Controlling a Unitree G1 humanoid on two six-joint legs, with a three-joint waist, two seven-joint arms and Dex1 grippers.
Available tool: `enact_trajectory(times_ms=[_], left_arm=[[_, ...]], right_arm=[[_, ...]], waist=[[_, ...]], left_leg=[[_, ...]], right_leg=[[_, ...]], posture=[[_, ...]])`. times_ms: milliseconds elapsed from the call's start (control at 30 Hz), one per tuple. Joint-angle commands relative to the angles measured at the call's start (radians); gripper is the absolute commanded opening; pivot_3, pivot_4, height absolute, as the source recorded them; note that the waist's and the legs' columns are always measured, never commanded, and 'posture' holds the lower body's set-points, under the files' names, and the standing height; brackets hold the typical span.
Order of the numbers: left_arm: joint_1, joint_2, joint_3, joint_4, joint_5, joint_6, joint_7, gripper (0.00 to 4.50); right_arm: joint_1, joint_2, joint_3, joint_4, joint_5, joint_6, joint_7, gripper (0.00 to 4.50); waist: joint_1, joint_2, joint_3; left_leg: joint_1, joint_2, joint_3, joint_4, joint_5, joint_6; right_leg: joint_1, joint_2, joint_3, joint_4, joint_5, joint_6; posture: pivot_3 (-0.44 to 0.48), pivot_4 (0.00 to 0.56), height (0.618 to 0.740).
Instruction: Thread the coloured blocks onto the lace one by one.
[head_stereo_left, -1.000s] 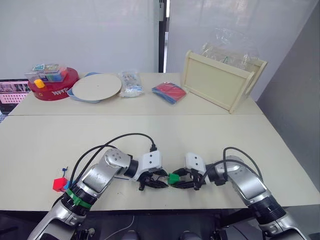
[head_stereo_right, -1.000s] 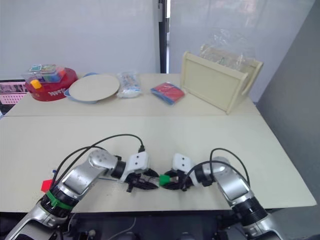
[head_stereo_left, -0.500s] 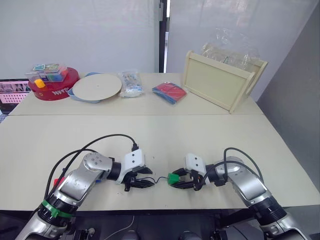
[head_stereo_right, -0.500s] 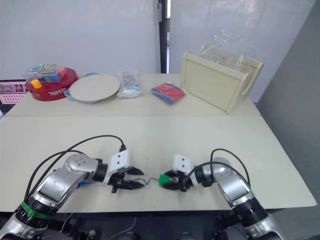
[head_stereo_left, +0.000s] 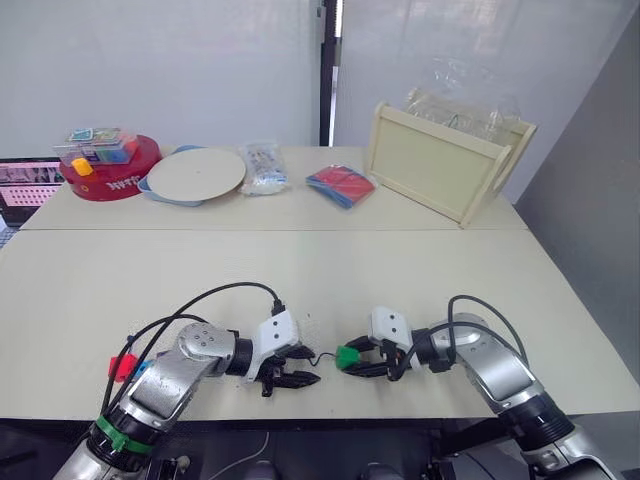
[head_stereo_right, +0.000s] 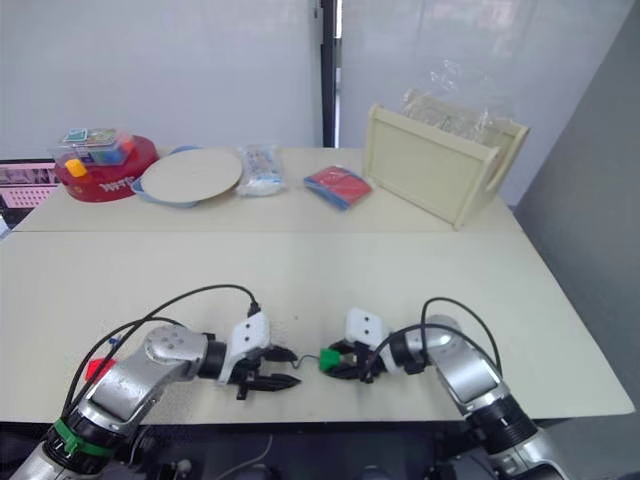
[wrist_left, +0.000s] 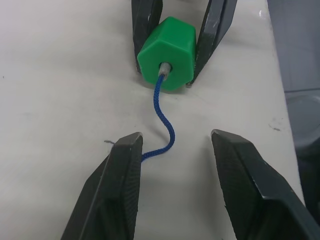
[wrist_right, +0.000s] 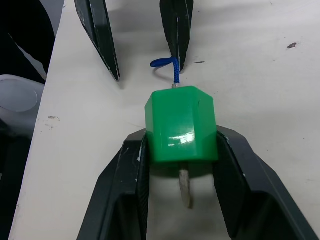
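My right gripper is shut on the green block, holding it just above the table near the front edge. The dark-blue lace runs through the block. Its pale stiff tip pokes out on the side facing my right wrist. The slack cord curls across the table to my left gripper, which is open a short way left of the block, with the cord ending beside one finger. A red block and a bit of blue lie by my left forearm.
On the far table stand a red round tub with toys on top, a round pale plate, a clear packet, a red-and-blue flat item and a wooden tray. The table's front edge runs just below both grippers.
My left gripper drew away to the left from the green block, then came back part of the way. The lace between them has gone slack. The right gripper has kept still.
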Motion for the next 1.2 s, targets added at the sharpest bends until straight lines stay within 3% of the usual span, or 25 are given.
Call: enact_trajectory(times_ms=[33,133,600,1033,1200], left_arm=[[0.012,-0.010,-0.020,0.014,0.003,-0.019,-0.006,0.87],[0.000,-0.026,-0.019,0.023,0.002,-0.027,-0.001,0.02],[-0.116,-0.090,-0.059,0.061,0.013,-0.050,-0.022,0.02],[-0.088,0.038,-0.051,0.045,0.038,-0.029,-0.070,0.02],[-0.099,0.021,-0.031,0.045,0.013,-0.014,-0.063,0.02]], right_arm=[[0.019,-0.020,-0.009,-0.007,-0.006,0.022,-0.020,1.26],[0.019,-0.021,-0.007,-0.008,-0.003,0.025,-0.026,1.26],[0.016,-0.007,0.011,-0.021,-0.004,0.035,-0.044,1.26],[0.019,-0.002,0.016,-0.026,-0.006,0.045,-0.061,1.26],[0.013,-0.001,0.014,-0.018,-0.006,0.044,-0.065,1.26]], waist=[[0.001,0.000,0.000],[0.001,0.000,0.000],[0.001,0.000,0.000],[-0.003,0.000,0.000],[-0.003,0.000,0.000]], left_leg=[[0.000,0.000,0.000,0.000,0.000,0.000],[0.000,0.000,0.000,0.000,0.000,0.001],[-0.001,-0.001,0.000,0.000,0.000,0.001],[0.000,0.000,0.000,-0.001,0.000,0.001],[0.000,0.000,0.000,-0.001,0.000,0.001]], right_leg=[[0.000,0.000,0.000,0.000,0.000,0.000],[0.000,0.000,0.000,-0.001,0.000,0.000],[0.000,0.000,0.000,-0.001,0.000,0.000],[0.000,0.000,0.000,-0.001,0.000,0.000],[0.000,0.000,0.000,-0.001,0.000,0.000]], posture=[[0.000,0.150,0.740],[0.000,0.150,0.740],[0.000,0.150,0.740],[0.000,0.150,0.740],[0.000,0.150,0.740]])
